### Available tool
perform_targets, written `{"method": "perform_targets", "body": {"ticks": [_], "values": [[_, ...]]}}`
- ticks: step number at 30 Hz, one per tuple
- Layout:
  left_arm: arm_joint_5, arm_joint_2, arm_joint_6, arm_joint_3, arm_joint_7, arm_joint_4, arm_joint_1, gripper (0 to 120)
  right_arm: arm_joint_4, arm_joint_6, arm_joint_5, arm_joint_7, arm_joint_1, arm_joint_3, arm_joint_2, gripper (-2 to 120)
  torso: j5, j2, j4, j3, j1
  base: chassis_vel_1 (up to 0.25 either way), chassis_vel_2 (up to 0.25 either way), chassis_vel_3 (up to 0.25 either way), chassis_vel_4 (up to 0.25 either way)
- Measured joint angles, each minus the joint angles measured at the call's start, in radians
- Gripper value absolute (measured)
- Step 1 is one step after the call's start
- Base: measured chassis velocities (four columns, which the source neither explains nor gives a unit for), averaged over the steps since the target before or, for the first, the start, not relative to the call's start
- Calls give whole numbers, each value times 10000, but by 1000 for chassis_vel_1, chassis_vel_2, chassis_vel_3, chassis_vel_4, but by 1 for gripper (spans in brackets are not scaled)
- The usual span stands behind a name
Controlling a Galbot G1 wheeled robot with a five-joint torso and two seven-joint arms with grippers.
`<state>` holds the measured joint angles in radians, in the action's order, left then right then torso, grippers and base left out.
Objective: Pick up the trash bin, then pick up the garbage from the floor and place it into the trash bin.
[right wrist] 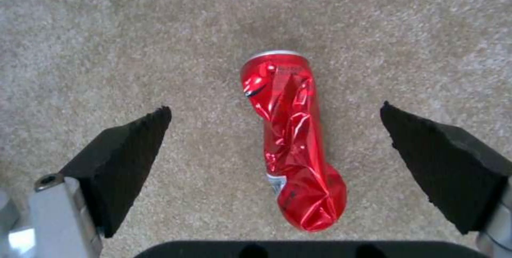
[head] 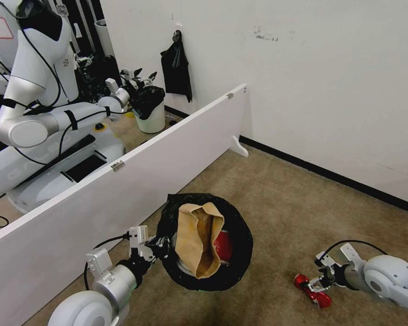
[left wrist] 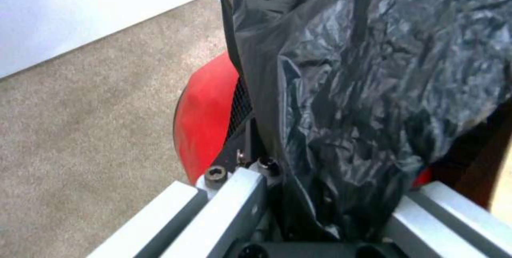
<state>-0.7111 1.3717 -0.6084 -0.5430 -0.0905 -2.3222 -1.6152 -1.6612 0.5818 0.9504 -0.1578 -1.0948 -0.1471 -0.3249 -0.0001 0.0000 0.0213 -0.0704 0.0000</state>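
**Inspection: can pickup, risk of slip**

Landmark: my trash bin [head: 233,267], its lined rim clamped in my left gripper [head: 161,248]; paper bag [head: 198,239] inside. Crushed red can [right wrist: 291,146] lies on carpet [head: 281,194] right of the bin, between my right gripper's [right wrist: 275,146] spread pads [right wrist: 125,158]. Risk: creased metal may squirt sideways when I close.

Crushed red can [right wrist: 291,142] lies on carpet beside black-lined trash bin [head: 240,253].
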Motion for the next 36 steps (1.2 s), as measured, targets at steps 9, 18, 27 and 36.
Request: {"method": "perform_targets", "body": {"ticks": [9, 18, 27, 36], "values": [[92, 84, 23, -11, -33, -72, -57, 0, 276, -3, -216, -71, -50, -111, -177, 100, 0, 0, 0, 0, 0, 0, 0, 0, 0], [112, 107, 33, -30, -41, -79, -47, 0, 559, -27, -325, -127, 0, -199, -342, 100, 0, 0, 0, 0, 0, 0, 0, 0, 0], [120, 115, 40, -67, -54, -79, -80, 0, 951, -53, -394, -133, 435, -698, -853, 100, 0, 0, -1, 0, 0, 0, 0, 0, 0], [145, 144, 50, -68, -70, -53, -80, 0, 1199, -56, -422, -131, 467, -777, -1029, 100, 0, -1, 0, 0, 0, 0, 0, 0, 0]]}}
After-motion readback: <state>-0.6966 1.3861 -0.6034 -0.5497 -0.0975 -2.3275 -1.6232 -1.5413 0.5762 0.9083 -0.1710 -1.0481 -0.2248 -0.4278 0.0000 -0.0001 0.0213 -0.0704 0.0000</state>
